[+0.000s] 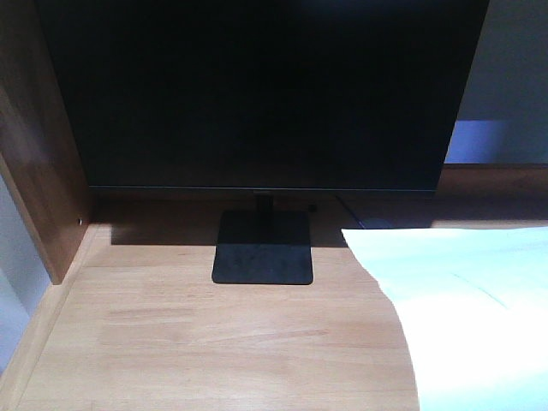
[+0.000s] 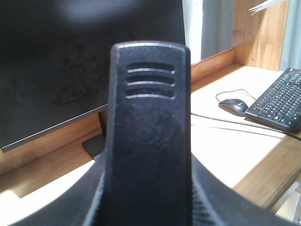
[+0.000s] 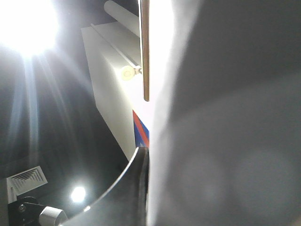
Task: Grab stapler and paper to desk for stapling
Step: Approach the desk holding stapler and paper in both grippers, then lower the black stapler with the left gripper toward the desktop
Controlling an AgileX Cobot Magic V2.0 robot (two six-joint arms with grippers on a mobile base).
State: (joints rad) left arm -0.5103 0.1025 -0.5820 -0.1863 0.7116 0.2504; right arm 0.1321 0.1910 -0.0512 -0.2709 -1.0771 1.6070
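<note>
Black plastic fills the left wrist view: one stapler (image 2: 149,132), marked with three short grooves near its rounded top, stands up out of the left claw (image 2: 150,205). The claw is pressed together on the stapler's lower body. Beyond this claw stands one dark monitor (image 2: 70,66). Off to its right in the same view, on the light wood desk (image 2: 225,155), lie one mouse (image 2: 233,106) and one keyboard (image 2: 280,101), touching each other.

The right claw (image 3: 149,160) points upward. Only one dark finger (image 3: 129,188) shows, lying flat against the one sheet of paper (image 3: 225,141), which rises past it and covers half the view; the claw appears to pinch the sheet, though its other finger is hidden behind it. Past this claw are two bright ceiling lights (image 3: 28,23) and one vent (image 3: 27,179).

From the front, the paper (image 1: 462,317) reaches in from the right over the desk (image 1: 214,342), just beside the monitor's single base (image 1: 263,248). Neither claw shows in that view.
</note>
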